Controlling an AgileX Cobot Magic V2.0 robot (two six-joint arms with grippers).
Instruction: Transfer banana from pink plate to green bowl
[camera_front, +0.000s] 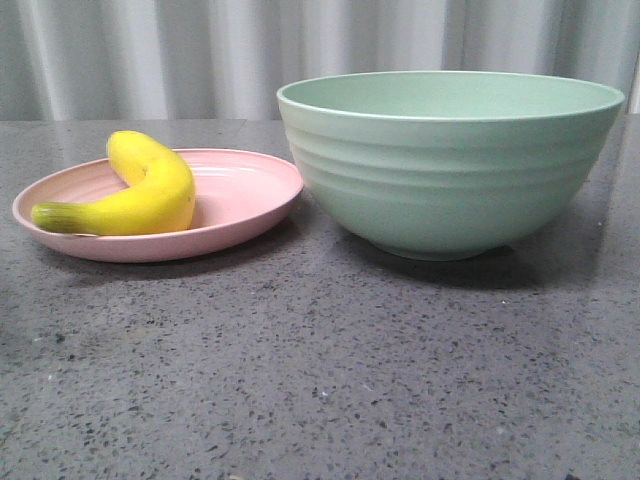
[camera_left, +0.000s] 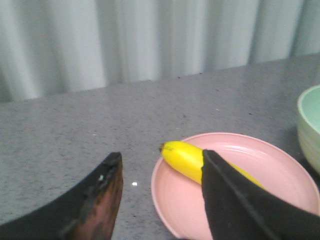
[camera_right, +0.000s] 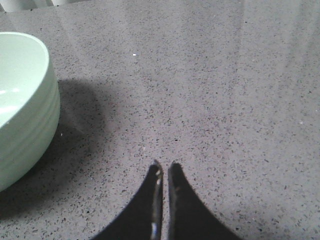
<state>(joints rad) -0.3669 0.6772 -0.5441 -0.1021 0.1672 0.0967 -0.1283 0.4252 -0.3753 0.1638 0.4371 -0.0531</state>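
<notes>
The yellow banana (camera_front: 150, 190) lies curved on the pink plate (camera_front: 245, 195) at the left of the table, greenish stem end toward the front left. The mint-green bowl (camera_front: 450, 165) stands to its right, close beside the plate. Only a dark bit of my left gripper shows in the front view, at the left edge. In the left wrist view my left gripper (camera_left: 161, 161) is open above the plate's (camera_left: 280, 165) near edge; one finger covers part of the banana (camera_left: 182, 157), the other is over bare table. In the right wrist view my right gripper (camera_right: 165, 166) is shut and empty over bare table, the bowl (camera_right: 25, 100) off to its side.
The table is a dark grey speckled surface (camera_front: 320, 380). A pale pleated curtain (camera_front: 150, 50) hangs behind the table's far edge.
</notes>
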